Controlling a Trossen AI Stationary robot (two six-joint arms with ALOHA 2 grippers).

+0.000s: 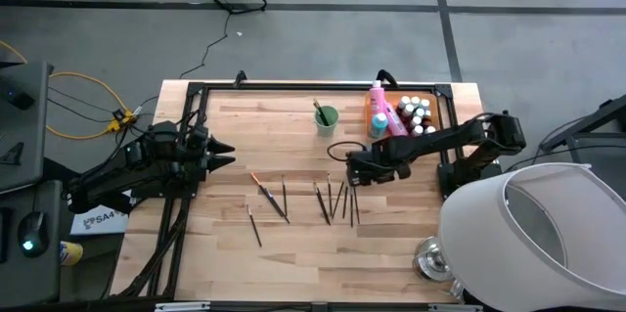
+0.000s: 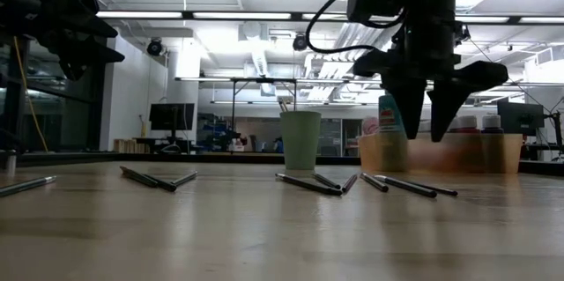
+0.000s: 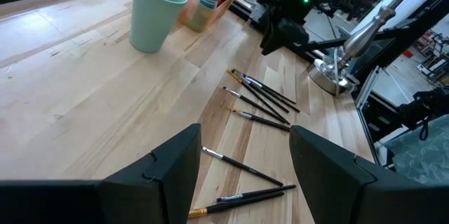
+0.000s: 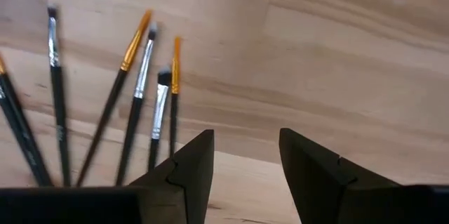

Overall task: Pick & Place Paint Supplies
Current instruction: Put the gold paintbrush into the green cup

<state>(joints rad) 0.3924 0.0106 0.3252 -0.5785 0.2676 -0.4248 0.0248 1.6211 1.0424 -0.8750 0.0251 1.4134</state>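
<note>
Table (image 1: 411,253) of pale wood planks filled the middle of the high view, a dark frame running along its far edge. Right arm reached in from the right side; its gripper (image 1: 350,170) hung above the wood with nothing between the fingers, jaws parted, just over the near-right cluster of brushes (image 1: 337,201). From its own wrist camera the two dark fingers (image 4: 188,171) stood apart over bare wood, with the ferrule ends of several brushes (image 4: 133,83) fanned out just beside them. In the low view the same gripper (image 2: 434,105) hovered clear of the tabletop, fingers pointing down, empty.

Left arm waited at the table's left edge, its gripper (image 1: 227,154) open and holding nothing, well apart from everything.

Orange tray (image 1: 376,109) sat at the far right, by the frame. It held a tall pink bottle (image 1: 379,97), a teal bottle (image 1: 379,124) beside it, and a group of small pale-capped paint bottles (image 1: 416,113).

Light green cup (image 1: 326,120) stood upright just left of the tray, with two brushes leaning inside it.

Loose brushes lay flat on the wood in two groups: the right cluster under the gripper, and a sparser left group (image 1: 269,197) nearer the table's middle. None touched either gripper.
</note>
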